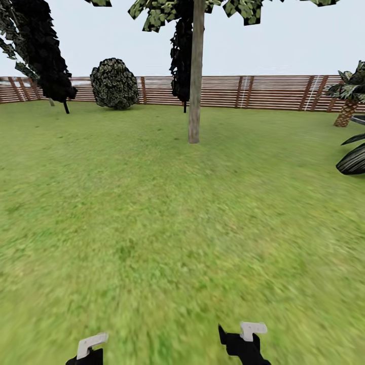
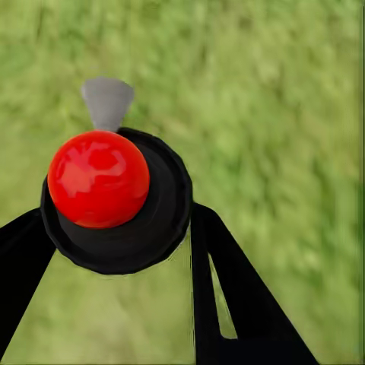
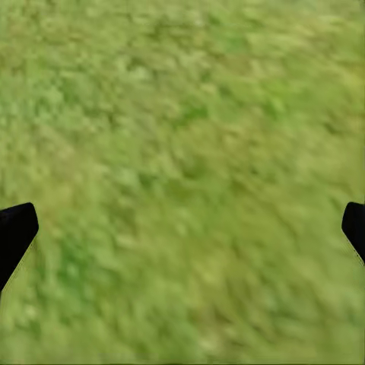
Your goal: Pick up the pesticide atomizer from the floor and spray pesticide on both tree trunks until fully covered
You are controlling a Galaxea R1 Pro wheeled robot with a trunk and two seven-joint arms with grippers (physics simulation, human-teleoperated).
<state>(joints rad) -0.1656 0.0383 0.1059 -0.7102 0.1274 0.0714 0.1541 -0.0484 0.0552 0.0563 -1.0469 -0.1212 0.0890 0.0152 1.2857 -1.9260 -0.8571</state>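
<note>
Now right gripper (image 3: pixel 182 228) jaws wide, holding nothing

Round bush (image 1: pixel 114 83) against slatted fence (image 1: pixel 263 92); short palm (image 1: pixel 349 101) far right; thin pale trunk (image 1: pixel 195 76) mid-lawn.

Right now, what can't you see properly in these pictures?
- Left hand: the head view's bottom edge cuts it off; whether it grips is unclear.
- Black round thing with red ball: left wrist view, its body is hidden.
- Dark-leaved plant: cut by the head view's right edge.
- Lawn: blurred in the right wrist view.
</note>
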